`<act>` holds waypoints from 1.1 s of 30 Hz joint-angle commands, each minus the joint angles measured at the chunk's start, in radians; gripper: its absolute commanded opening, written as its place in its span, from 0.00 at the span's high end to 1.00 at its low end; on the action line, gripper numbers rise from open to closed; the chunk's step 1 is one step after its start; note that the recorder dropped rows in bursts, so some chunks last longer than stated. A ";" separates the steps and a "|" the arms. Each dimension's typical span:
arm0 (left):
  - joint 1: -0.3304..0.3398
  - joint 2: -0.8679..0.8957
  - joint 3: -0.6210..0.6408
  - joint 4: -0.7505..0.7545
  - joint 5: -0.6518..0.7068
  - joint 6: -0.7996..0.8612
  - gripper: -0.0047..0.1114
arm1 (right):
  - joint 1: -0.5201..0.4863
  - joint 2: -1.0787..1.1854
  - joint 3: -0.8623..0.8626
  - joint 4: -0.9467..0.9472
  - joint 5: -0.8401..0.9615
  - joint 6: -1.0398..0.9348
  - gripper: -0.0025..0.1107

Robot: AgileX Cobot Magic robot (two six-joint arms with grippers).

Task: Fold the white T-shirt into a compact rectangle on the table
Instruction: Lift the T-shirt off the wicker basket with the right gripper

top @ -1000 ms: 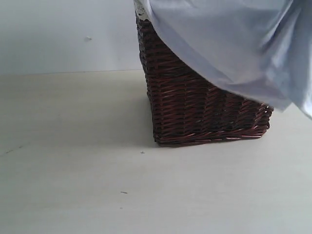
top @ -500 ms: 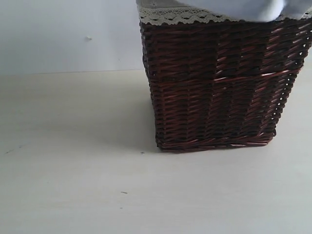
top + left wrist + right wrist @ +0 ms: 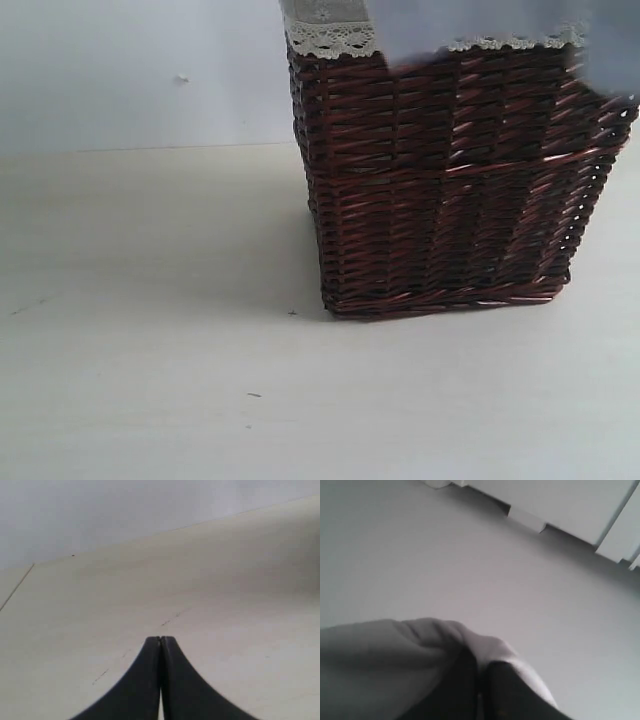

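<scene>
The white T-shirt [image 3: 480,25] shows in the exterior view as a pale blurred band hanging over the top rim of the wicker basket [image 3: 450,200]. In the right wrist view my right gripper [image 3: 481,664] is shut on a bunched fold of the white T-shirt [image 3: 395,650], which drapes over both dark fingers. My left gripper [image 3: 160,639] is shut with nothing between its black fingers, low over the bare cream table [image 3: 225,605]. Neither gripper shows in the exterior view. The shirt's print and tag are hidden.
The dark brown wicker basket with a lace-trimmed liner [image 3: 330,38] stands on the table [image 3: 150,350] at the right. A pale wall [image 3: 130,70] runs behind the table. Pale panels [image 3: 570,505] show far off in the right wrist view.
The shirt, which draped over the basket's front a second ago, rose to the top edge of the view, then dropped slightly over the rim again. The basket's front is now uncovered.
</scene>
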 commanded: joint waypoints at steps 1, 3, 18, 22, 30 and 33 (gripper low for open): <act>-0.006 -0.006 0.003 -0.003 -0.002 -0.001 0.96 | -0.004 0.025 -0.088 0.012 -0.050 0.011 0.98; -0.006 -0.006 0.003 -0.003 -0.002 -0.001 0.96 | -0.004 0.027 -0.090 0.012 -0.050 0.143 0.98; -0.005 -0.006 0.003 -0.003 -0.002 -0.003 0.96 | -0.004 0.439 -0.076 -1.117 0.707 1.262 0.98; -0.005 -0.006 0.003 -0.003 -0.002 -0.003 0.96 | -0.004 0.449 -0.002 -1.102 0.707 1.202 0.98; -0.005 -0.006 0.003 -0.003 -0.002 -0.003 0.96 | -0.004 0.449 0.178 -1.090 0.707 1.202 0.98; -0.005 -0.006 0.003 -0.003 -0.002 -0.003 0.96 | -0.004 0.449 0.245 -1.049 0.707 1.181 0.98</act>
